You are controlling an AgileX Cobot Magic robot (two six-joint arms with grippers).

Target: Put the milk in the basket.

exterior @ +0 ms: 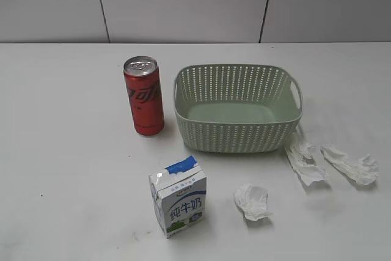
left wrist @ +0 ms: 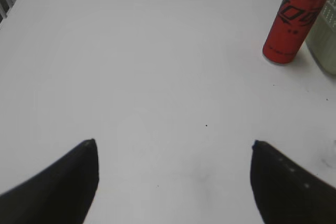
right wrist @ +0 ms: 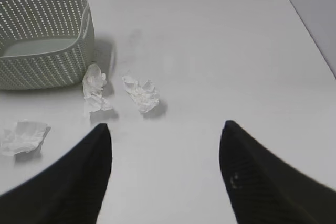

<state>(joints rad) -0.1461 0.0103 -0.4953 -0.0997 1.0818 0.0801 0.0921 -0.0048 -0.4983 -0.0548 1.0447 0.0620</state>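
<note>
Hovering over bare bench [left wrist: 131,51], the left tool [left wrist: 174,142] has its jaws apart, a red can [left wrist: 292,19] ahead to its right. The right tool [right wrist: 165,125] is likewise spread, the basket [right wrist: 47,64] ahead-left beyond crumpled tissues [right wrist: 140,92]. Only the exterior view shows the milk [exterior: 178,204], upright before the basket, outside it; neither arm appears there.

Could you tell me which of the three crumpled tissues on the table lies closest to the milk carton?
The lone tissue just right of the milk carton. The other two tissues lie farther right, by the basket's front right corner.
</note>
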